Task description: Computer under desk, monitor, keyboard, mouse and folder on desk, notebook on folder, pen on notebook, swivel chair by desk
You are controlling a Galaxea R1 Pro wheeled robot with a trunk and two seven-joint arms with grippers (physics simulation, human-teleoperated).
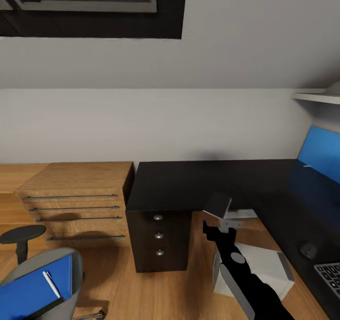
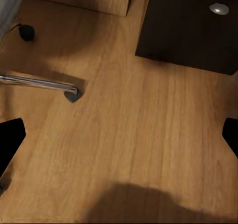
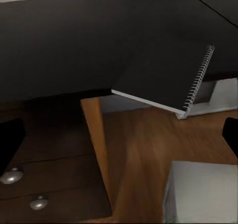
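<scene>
Black table top (image 1: 189, 183) is carrying only part of the set so far. The mouse (image 1: 308, 250) and the keyboard (image 1: 330, 275) are lying on it off to the side of the right fingers (image 3: 10, 144), with the keyboard cut by the frame edge. The blue panel (image 1: 322, 154) beyond them is probably the monitor's lit screen, but too little of it is showing to be sure. The grey computer (image 1: 257, 268) is sitting on the floor just under the right arm, by the table's inner corner; that part is looking settled.

The right fingers are standing spread wide, pinching nothing. Just ahead of them, the spiral-bound notebook (image 3: 158, 80) is hanging out past the table's inner edge. Whether it is resting there securely is hard to judge.

Most of the stacking is still waiting. The blue folder (image 1: 33, 289) is lying on the swivel chair (image 1: 71, 263) with the pen (image 1: 51, 283) on top of it, well away from either arm's fingers. The chair is not standing close against the table yet.

The left fingers (image 2: 10, 140) are also spread and empty, pointing down at bare wooden floor (image 2: 129, 135), with a chrome chair leg (image 2: 39, 83) beyond them.
</scene>
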